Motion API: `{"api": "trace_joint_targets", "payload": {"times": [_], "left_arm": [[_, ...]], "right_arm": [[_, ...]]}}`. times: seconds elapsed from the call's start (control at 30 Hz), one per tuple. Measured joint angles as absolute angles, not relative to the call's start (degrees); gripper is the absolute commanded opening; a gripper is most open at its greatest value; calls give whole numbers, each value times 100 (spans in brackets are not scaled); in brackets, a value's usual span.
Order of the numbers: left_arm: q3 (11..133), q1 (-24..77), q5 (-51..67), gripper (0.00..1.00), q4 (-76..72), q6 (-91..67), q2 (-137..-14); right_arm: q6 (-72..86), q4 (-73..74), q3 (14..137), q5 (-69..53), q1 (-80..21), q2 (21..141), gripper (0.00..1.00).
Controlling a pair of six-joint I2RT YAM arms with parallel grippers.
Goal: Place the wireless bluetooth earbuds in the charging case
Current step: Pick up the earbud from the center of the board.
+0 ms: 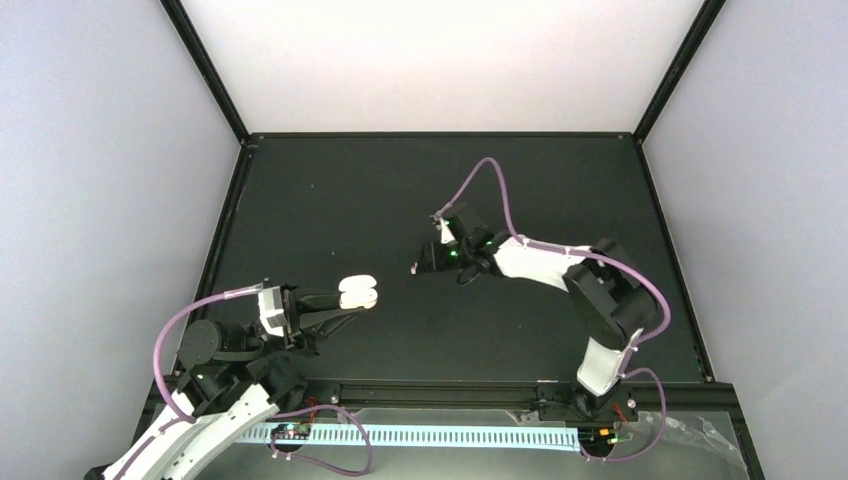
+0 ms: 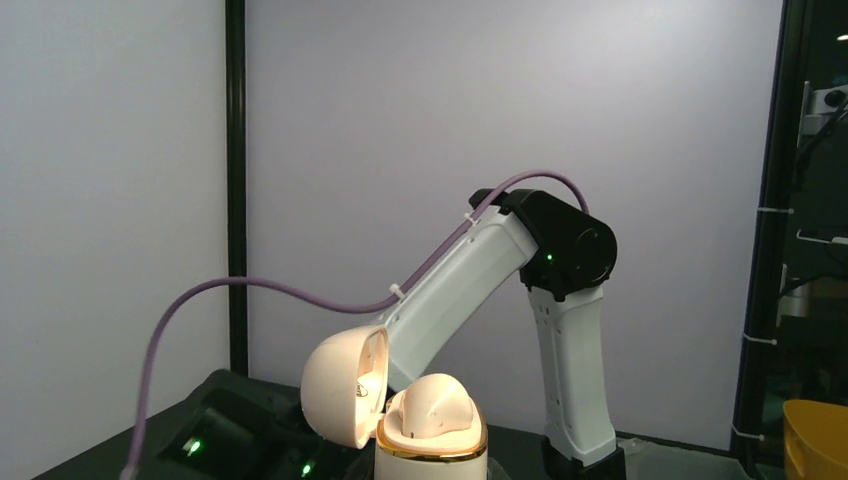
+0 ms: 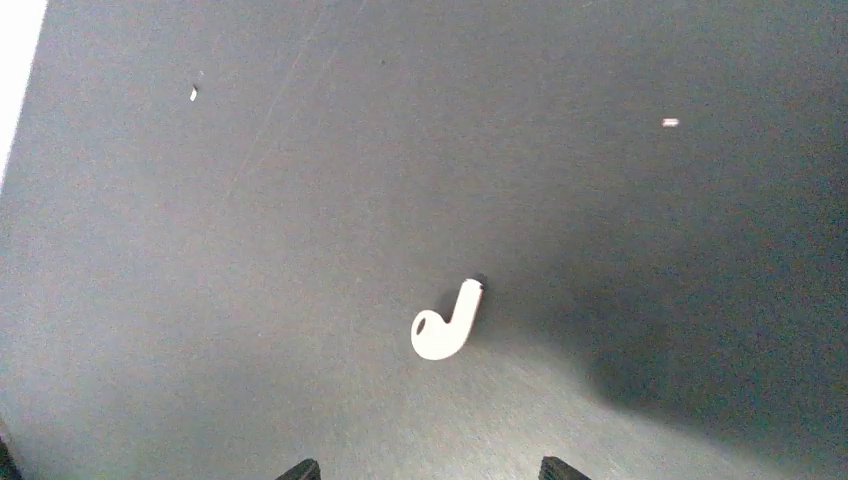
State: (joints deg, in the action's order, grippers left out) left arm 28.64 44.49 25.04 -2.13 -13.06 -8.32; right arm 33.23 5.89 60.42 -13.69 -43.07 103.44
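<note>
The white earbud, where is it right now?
In the right wrist view the white earbud lies on the black table, just ahead of the open right gripper.

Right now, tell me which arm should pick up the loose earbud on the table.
Right. The right gripper is open, with the white earbud lying on the table just ahead of it; the left gripper is shut on the open charging case, so it's occupied.
</note>
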Motion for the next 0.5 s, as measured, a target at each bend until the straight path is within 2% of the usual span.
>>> {"api": "trace_joint_targets", "payload": {"times": [0.23,0.5], "left_arm": [[2766,4449,2392,2,-14,-1306,-281],[2700,4449,2314,2,82,-1306,-351]], "right_arm": [[3308,1037,5839,-1892,-3820,9288,61],[2945,1887,6711,-2156,-3785,8938,63]]}}
